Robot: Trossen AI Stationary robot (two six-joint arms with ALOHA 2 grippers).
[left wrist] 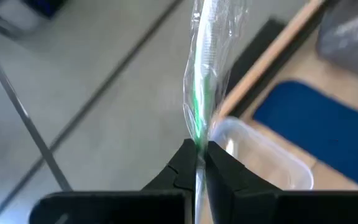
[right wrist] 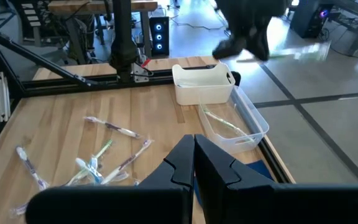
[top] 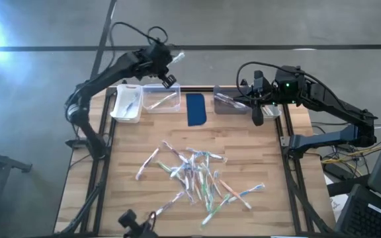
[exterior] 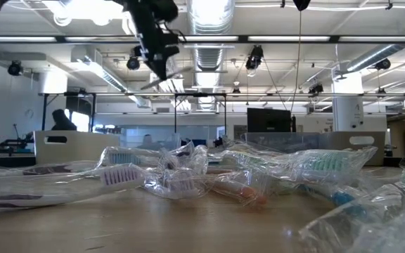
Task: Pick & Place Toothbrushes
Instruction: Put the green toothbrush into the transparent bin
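Note:
Many toothbrushes (top: pixel 194 175) in clear wrappers lie in a loose pile on the middle of the wooden table, and they also fill the foreground of the low view (exterior: pixel 188 179). My left gripper (top: pixel 170 63) hangs beyond the table's far edge, near the clear bin (top: pixel 162 100), and is shut on one wrapped toothbrush (left wrist: pixel 202 74) with a green handle. My right gripper (top: pixel 258 119) waits shut over the far right of the table with nothing in it (right wrist: pixel 194 152). One toothbrush (right wrist: pixel 224 124) lies in the clear bin. My left gripper pinches the wrapped toothbrush between its two fingertips at the green stretch of the handle (left wrist: pixel 200 127). The toothbrush runs on past the fingertips in line with them, its wrapper loose around it. It is lifted clear, above the floor by the table's far edge.
Along the far edge stand a white bin (top: pixel 127 103), the clear bin, a dark blue pad (top: pixel 196 109), a grey bin (top: pixel 230 104) and another white bin (top: pixel 272 111). The table's black frame rail (left wrist: pixel 260 59) runs beneath my left gripper.

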